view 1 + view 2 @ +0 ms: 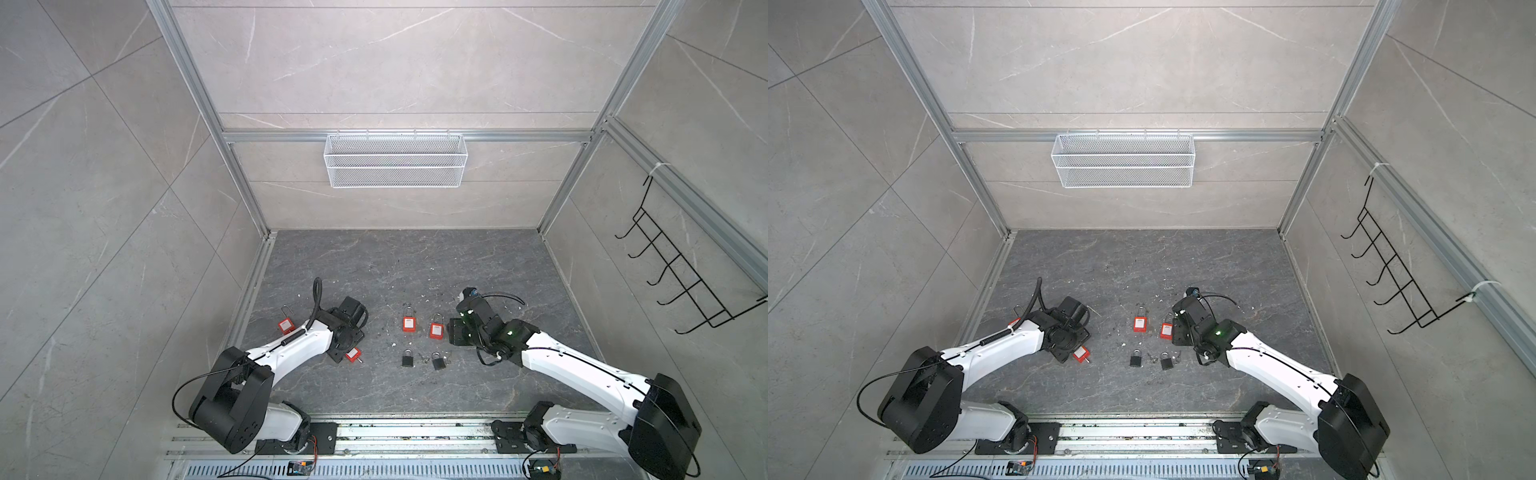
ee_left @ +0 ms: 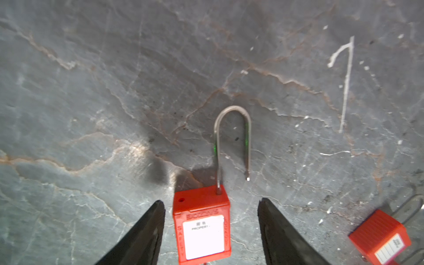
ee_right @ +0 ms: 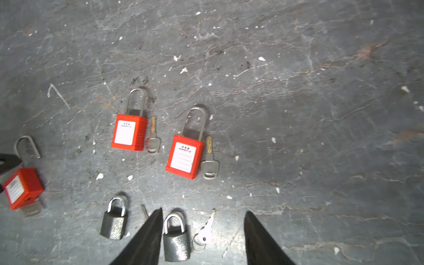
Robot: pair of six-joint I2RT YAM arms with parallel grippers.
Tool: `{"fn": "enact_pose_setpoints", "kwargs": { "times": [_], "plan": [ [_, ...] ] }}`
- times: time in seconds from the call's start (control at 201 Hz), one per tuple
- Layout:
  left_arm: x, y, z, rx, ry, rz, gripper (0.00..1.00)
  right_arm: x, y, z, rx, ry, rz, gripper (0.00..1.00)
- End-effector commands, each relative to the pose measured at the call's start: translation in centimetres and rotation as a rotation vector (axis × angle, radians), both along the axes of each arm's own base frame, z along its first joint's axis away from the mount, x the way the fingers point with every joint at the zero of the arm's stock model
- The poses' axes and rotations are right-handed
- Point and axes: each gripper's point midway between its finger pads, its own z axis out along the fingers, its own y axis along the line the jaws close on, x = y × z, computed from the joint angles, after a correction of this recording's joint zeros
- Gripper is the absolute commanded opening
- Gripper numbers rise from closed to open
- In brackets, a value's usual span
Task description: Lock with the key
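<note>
A red padlock (image 2: 202, 227) lies on the dark stone floor between the fingers of my left gripper (image 2: 211, 200), which is open with a gap on both sides of the lock body. Its steel shackle (image 2: 232, 137) is raised, one leg free of the body. A silver key (image 3: 31, 207) sticks out of the lock's underside; both top views show this lock (image 1: 353, 355) beside the left wrist. My right gripper (image 3: 203, 210) hangs open above a black padlock (image 3: 176, 238) and a loose key on a ring (image 3: 206, 234), holding nothing.
Two more red padlocks (image 3: 129, 133) (image 3: 184, 157) lie mid-floor, each with a key (image 3: 153, 140) (image 3: 210, 165) beside it. A second black padlock (image 3: 114, 220) lies nearby. Another red padlock (image 1: 286, 324) lies by the left arm. A white wire basket (image 1: 395, 160) and a black hook rack (image 1: 681, 274) hang on the walls.
</note>
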Motion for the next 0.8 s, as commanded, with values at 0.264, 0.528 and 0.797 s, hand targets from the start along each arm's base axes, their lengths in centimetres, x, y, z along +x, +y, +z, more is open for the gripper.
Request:
{"fn": "enact_pose_setpoints", "kwargs": {
  "times": [0.264,0.528,0.797],
  "plan": [
    [2.7,3.5,6.7,0.085,-0.186,-0.230,0.73,-0.5,5.6,0.8,-0.116,0.076,0.197,0.58],
    [3.8,8.7,7.9,0.064,-0.153,-0.388,0.74,-0.7,12.6,-1.3,-0.183,0.152,0.346,0.58],
    [4.6,9.7,6.5,-0.049,-0.158,-0.410,0.75,-1.5,17.6,-4.6,-0.289,0.267,0.450,0.60]
  ]
}}
